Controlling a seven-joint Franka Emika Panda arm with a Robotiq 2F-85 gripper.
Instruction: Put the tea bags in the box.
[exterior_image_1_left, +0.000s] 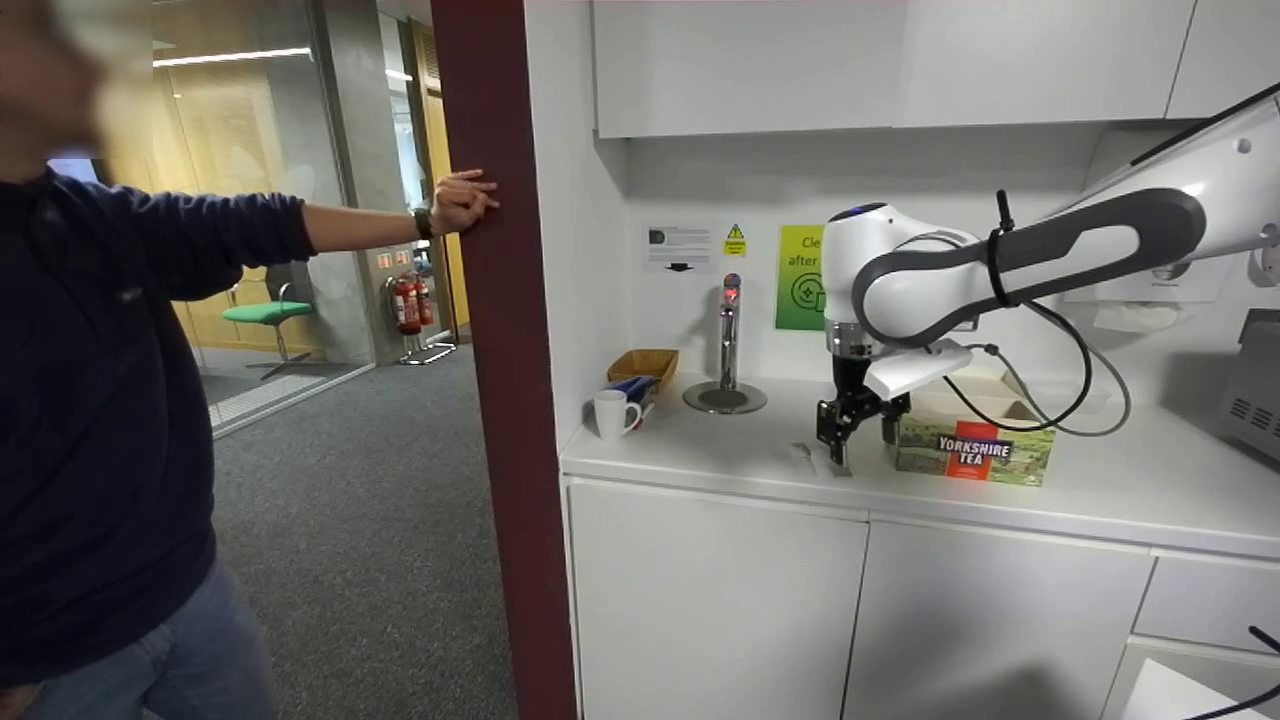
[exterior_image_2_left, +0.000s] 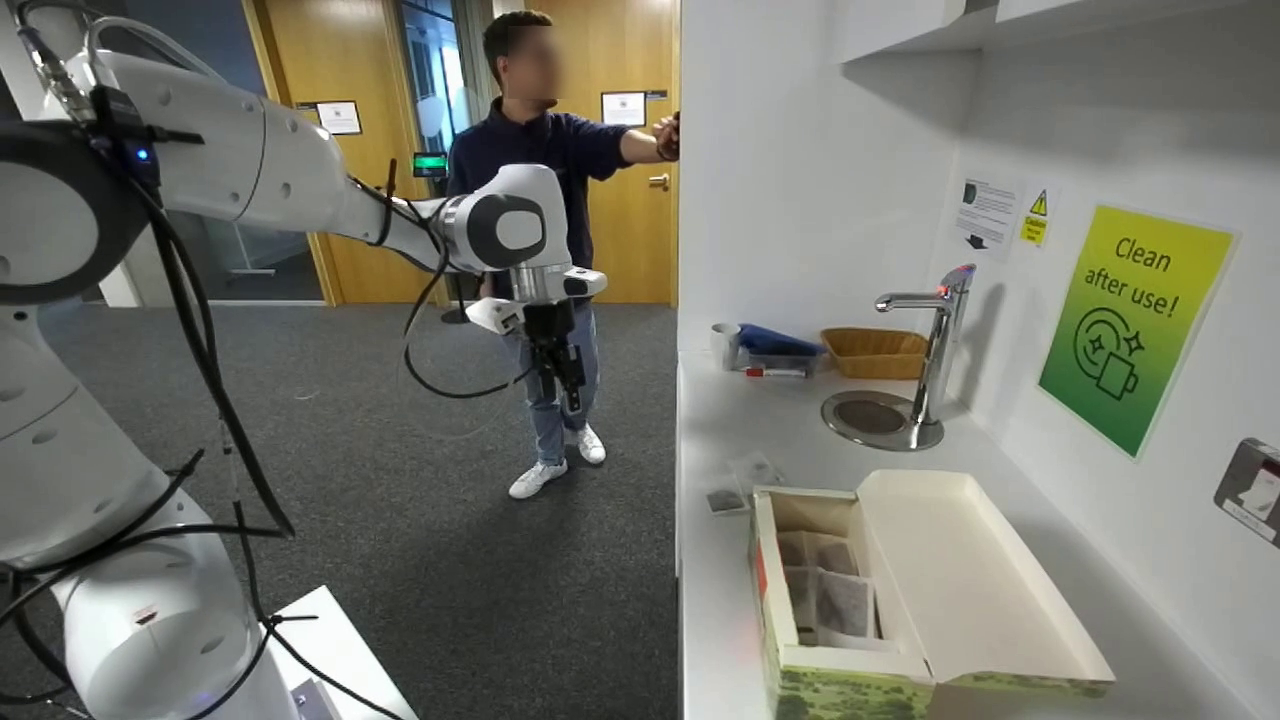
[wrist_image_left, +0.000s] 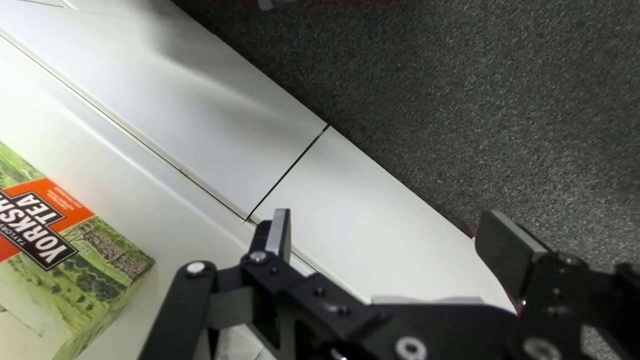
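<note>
Wrist view: the black two-fingered end effector stood wide, nothing visible in its grasp, the low yellow-green cardboard box off to one side.

In an exterior view, small, flat, whitish tea bags lay on the smooth white worktop, near the box's end; the end effector hung outside the front edge, so the coming reach probably had to run inward and down. In an exterior view, they showed beyond its lower end, partly hidden.
</note>
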